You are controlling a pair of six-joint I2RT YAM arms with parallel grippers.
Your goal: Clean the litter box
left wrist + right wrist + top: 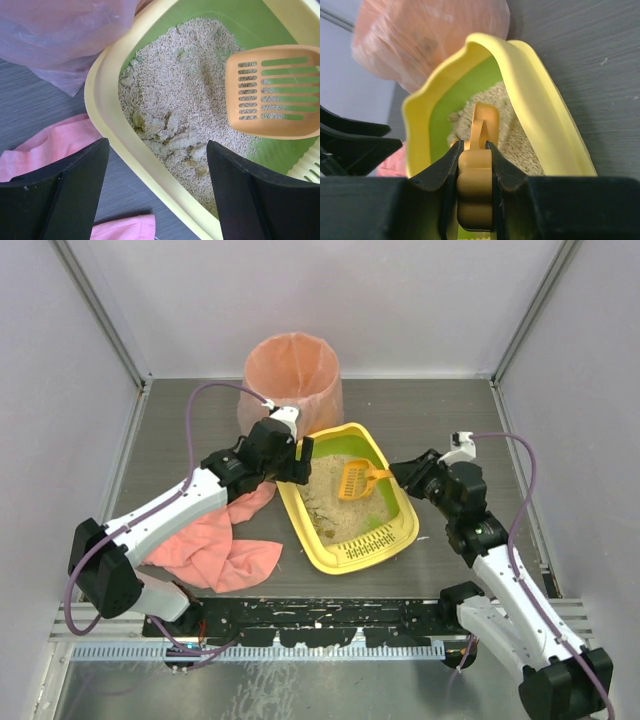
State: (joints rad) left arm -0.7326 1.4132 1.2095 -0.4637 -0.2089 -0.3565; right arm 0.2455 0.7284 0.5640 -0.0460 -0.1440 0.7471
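Right gripper (pixel 474 146) is pinched tight on the thick handle of the orange plastic scoop (pixel 358 480), reaching in over the right wall of the litter box (pixel 330 558). The left gripper (pixel 157 145) holds nothing, its black jaws spread wide, one outside the left rim and one over the litter. The box sits mid-table between the two arms, a shallow yellow tray with rounded corners and a smooth lime-green inside. Its long axis runs from near to far with a slight slant, and the slotted grate (pixel 365 545) is at the end closest to the arm bases. Beyond the grate lies beige pelleted litter (pixel 185 75), and against the left wall a patch of greyish-green clumps (pixel 170 135) sits stuck together. That patch lies left of the scoop's slotted head and a little nearer the bases. As I read it, the next stroke has to carry the scoop across the short axis toward the left wall. The left claw is closer to the clumps, but the right one has the tool. A crumpled pink cloth (pixel 220 550) lies left of the tray. At the far end, the round bin (pixel 292 375) with its thin pink liner stands just beside the box's far-left corner.
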